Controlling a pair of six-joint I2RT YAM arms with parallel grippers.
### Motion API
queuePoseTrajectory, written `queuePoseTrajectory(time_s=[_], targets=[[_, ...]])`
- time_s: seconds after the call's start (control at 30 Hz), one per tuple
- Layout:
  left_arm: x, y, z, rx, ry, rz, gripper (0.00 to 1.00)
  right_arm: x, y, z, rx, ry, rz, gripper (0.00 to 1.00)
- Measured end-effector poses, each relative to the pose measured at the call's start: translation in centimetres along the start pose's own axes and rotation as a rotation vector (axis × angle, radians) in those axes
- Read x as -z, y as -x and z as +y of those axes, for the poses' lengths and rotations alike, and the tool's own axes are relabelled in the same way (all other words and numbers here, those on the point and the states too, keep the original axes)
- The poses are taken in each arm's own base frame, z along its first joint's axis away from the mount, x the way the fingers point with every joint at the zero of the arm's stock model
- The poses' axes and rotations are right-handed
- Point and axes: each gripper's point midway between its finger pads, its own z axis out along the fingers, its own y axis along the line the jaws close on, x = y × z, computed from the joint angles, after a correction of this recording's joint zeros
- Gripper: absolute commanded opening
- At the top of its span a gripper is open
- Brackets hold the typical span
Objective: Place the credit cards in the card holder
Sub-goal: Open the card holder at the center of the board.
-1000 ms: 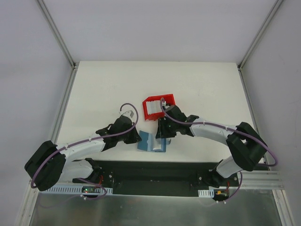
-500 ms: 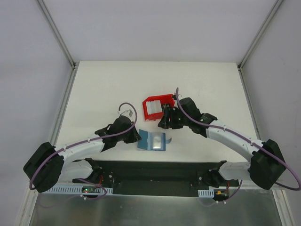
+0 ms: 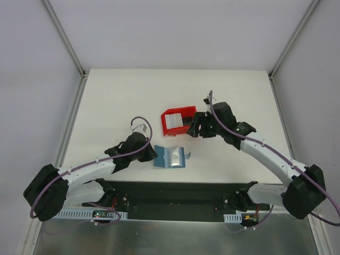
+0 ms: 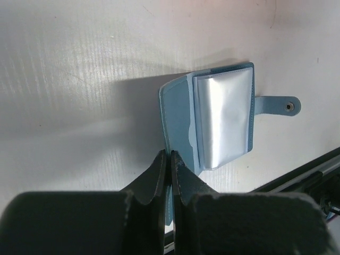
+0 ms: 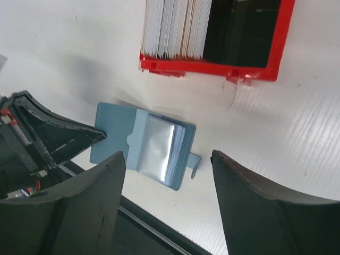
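1. L arm: you've got it stretched low from the near-left base and reaching right across the bench (image 3: 117,95), with the wrist tilted about halfway down. L gripper (image 4: 170,159) sits at the card holder (image 4: 220,119), on its left edge.
2. L fingers (image 4: 158,178): pressed tight together, pinching the holder's left flap. The wrist cam shows the blue edge running in btwn them.
3. Card holder: lies open on the bench near the front edge, about centre, btwn the two grippers. Shiny sleeve is face up and the clasp tab (image 4: 279,105) sticks out on the right.
4. R arm: a long arc from the near-right base, up and to the left, forearm sloping in. R gripper (image 5: 167,156) hangs over the bench just right of the red bin (image 5: 212,66), above the surface.
5. R fingers (image 5: 101,180): spread wide, nothing btwn them.
6. Credit cards (image 5: 170,26): standing on edge as a stack at the bin's left end. The bin sits just beyond the card holder, not touching it.
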Motion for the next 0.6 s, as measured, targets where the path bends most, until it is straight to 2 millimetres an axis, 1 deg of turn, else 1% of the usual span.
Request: queuePoseTrajectory(time_s=[0.1, 0.13, 0.2, 0.3, 0.37, 0.47, 0.6], targets=[[-0.3, -0.1, 0.3, 0.0, 0.018, 0.005, 0.0, -0.1, 1.7, -0.1, 0.002, -0.003, -0.017, 0.75], [-0.3, -0.1, 0.4, 0.0, 0.022, 0.005, 0.0, -0.3, 2.5, -0.1, 0.003, -0.002, -0.024, 0.76], [-0.4, -0.1, 0.5, 0.002, 0.03, 0.001, 0.0, -0.4, 3.3, -0.4, 0.001, -0.006, -0.029, 0.77], [-0.4, 0.1, 0.6, 0.012, 0.035, -0.006, 0.0, -1.1, 4.9, -0.5, 0.01, -0.004, -0.024, 0.79], [-0.4, 0.1, 0.6, 0.018, 0.038, -0.01, 0.0, -1.9, 6.1, -0.4, 0.017, 0.0, -0.019, 0.8], [-0.5, 0.3, 0.8, 0.02, 0.047, -0.02, 0.0, -3.3, 7.3, -0.3, 0.02, 0.004, 0.002, 0.81], [-0.5, 0.5, 0.8, 0.02, 0.049, -0.026, 0.0, -5.7, 8.1, -0.5, 0.013, 0.006, 0.048, 0.81]])
